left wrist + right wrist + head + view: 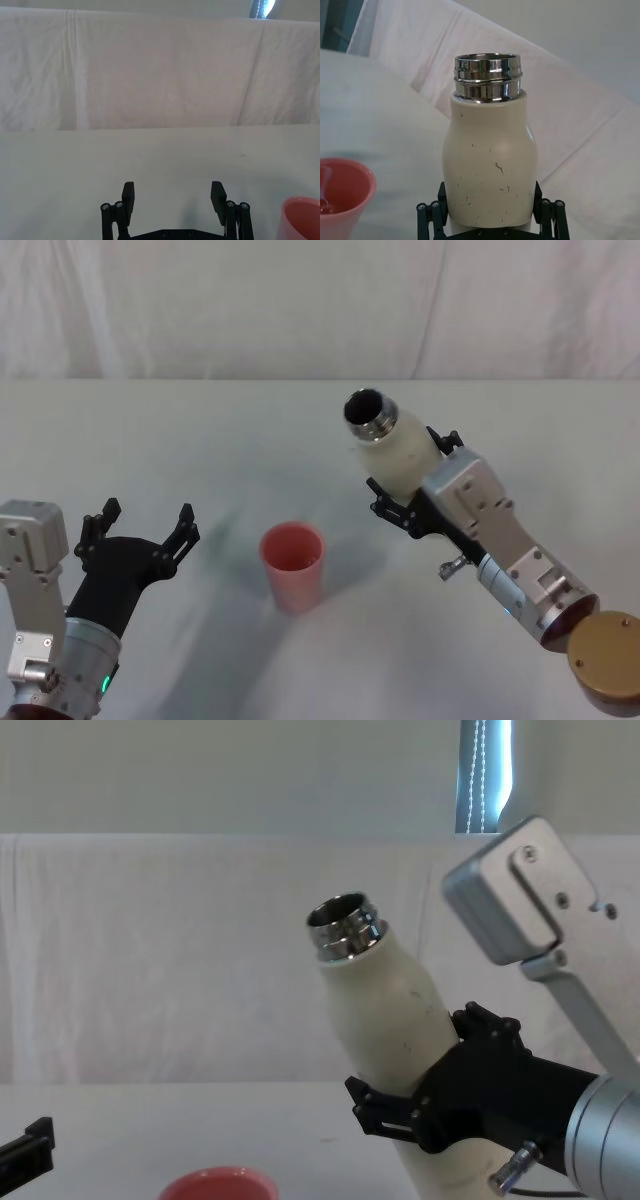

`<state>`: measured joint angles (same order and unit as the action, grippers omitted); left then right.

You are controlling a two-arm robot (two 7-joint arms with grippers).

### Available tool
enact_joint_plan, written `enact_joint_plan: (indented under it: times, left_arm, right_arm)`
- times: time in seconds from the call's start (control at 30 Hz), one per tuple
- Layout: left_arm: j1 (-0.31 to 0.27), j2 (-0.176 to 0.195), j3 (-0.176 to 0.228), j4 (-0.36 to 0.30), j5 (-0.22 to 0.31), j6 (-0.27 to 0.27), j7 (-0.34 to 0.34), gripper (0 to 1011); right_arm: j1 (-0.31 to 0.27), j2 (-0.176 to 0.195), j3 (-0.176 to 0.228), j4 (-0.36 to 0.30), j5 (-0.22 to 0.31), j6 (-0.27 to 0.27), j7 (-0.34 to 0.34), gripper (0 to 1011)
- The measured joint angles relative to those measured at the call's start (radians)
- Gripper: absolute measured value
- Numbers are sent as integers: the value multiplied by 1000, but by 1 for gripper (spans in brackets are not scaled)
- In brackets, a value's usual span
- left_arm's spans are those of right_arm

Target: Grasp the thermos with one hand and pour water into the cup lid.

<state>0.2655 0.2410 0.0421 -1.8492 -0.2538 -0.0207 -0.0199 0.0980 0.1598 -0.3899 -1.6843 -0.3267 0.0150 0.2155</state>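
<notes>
Cup lid [293,565]: salmon-pink, upright on the white table [200,440]; a little clear liquid shows at its bottom in the right wrist view.
Thermos [395,445]: cream-white, lifted off the table to the right of the cup lid, tilted with its open steel neck leaning toward the cup; contents cannot be told.
Right gripper [410,502]: clenched around the thermos's lower body, right of the cup lid.
Left gripper [143,522]: released, fingers spread, holding nothing, left of the cup lid.

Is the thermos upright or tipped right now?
Tipped. The thermos, held in the right gripper, leans with its open steel neck toward the robot's left, over toward the cup lid.
</notes>
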Motion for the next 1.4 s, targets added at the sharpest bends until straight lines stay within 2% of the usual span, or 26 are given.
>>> enact_joint_plan:
  times: [0.1, 0.2, 0.23, 0.27, 0.47, 0.8, 1.0, 1.4]
  left_arm:
    - [0, 0, 0, 0, 0, 0, 0, 1001]
    - [0, 0, 0, 0, 0, 0, 0, 1001]
    - [0, 0, 0, 0, 0, 0, 0, 1001]
    - [0, 0, 0, 0, 0, 0, 0, 1001]
    - [0, 0, 0, 0, 0, 0, 0, 1001]
    - [0, 0, 0, 0, 0, 0, 0, 1001]
    - [0, 0, 0, 0, 0, 0, 0, 1001]
    - [0, 0, 0, 0, 0, 0, 0, 1001]
  right_arm:
    - [-3, -8, 16, 8, 54, 0, 10, 960]
    - [-6, -22, 42, 21, 137, -4, 26, 960]
    - [-6, -22, 42, 21, 137, -4, 26, 960]
    - [-7, -28, 54, 29, 175, -4, 35, 960]
    - [-2, -40, 79, 58, 272, 2, 50, 960]
    - [8, -48, 100, 90, 364, 46, 44, 960]
    - [13, -50, 110, 107, 415, 52, 38, 960]
    - [36, -49, 91, 140, 440, 33, 22, 960]
